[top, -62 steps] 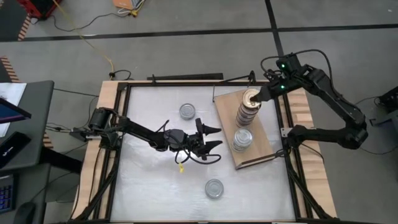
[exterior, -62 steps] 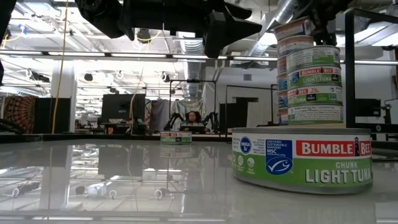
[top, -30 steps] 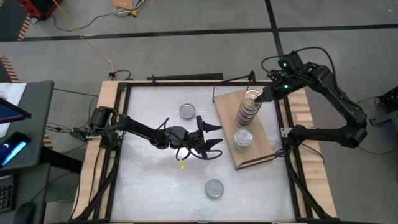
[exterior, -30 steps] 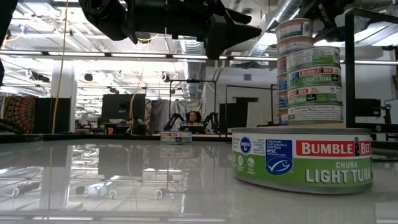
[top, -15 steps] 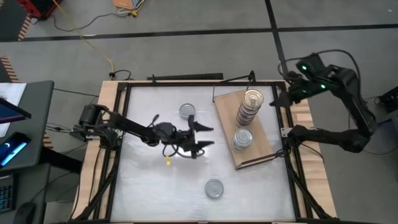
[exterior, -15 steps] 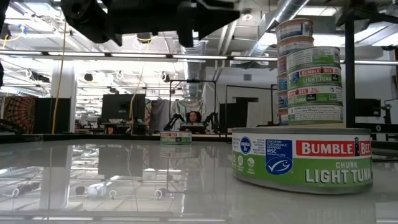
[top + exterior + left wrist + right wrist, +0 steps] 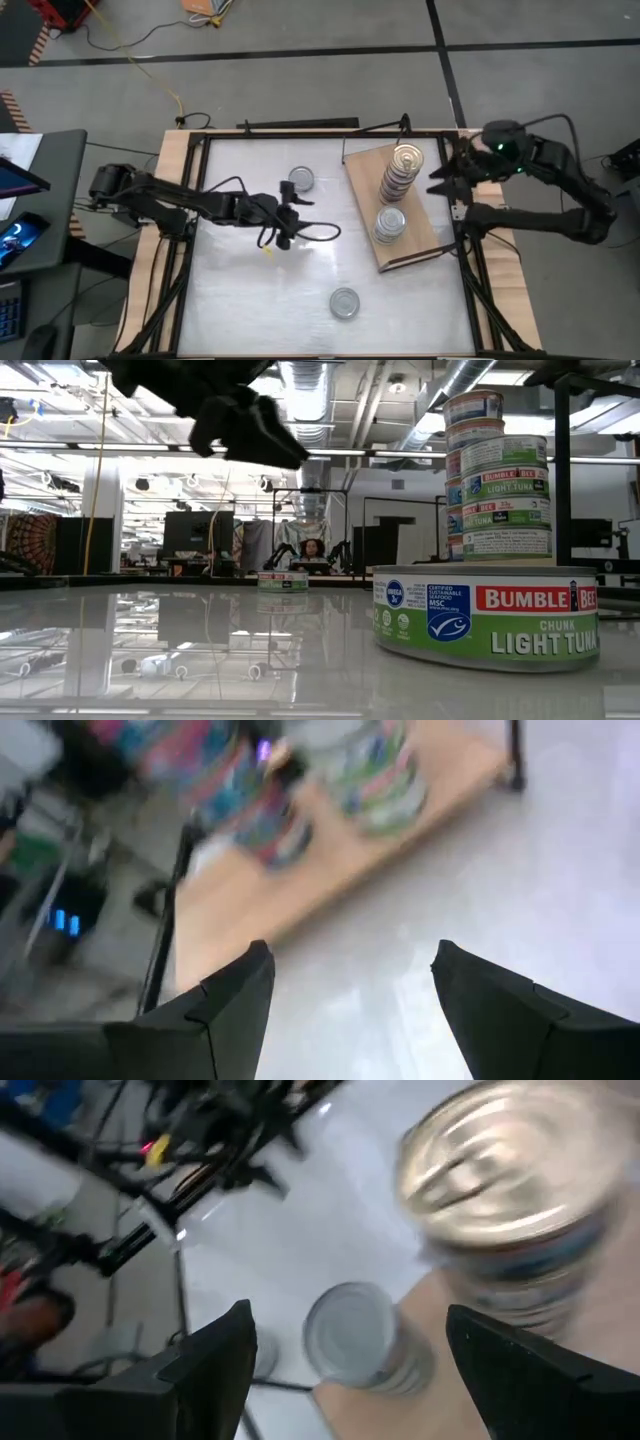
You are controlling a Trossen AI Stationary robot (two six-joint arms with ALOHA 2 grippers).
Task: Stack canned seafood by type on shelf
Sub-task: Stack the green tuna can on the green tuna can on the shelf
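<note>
Hovering over the white tabletop [image 7: 240,280], the left gripper [image 7: 291,210] has its fingers spread and nothing between them. The nearest loose tin, a short round silver-lidded one [image 7: 301,179], sits just beside it at about 1 o'clock in the high view, not touching. A second loose silver-lidded tin [image 7: 344,302] lies well apart from that gripper, at about 5 o'clock, near the front of the table; the low view shows it close up as a green-labelled tuna tin [image 7: 486,618].

The flat rectangular light-brown wooden shelf board [image 7: 425,232] lies at 3 o'clock from the left gripper, angled on the right side of the table. It carries two stacks: a tall column of tins with a gold pull-tab lid on top [image 7: 403,160] at the far end, and a shorter stack topped with a silver-grey lid [image 7: 390,219] nearer the front.

The right gripper [image 7: 441,180] is empty with fingers wide apart, off the right edge of the board. The tall stack stands near it at about 10 o'clock, clear of the fingers; the short stack is at about 8 o'clock. In the right wrist view only the short stack's top shows between its fingers, blurred.
</note>
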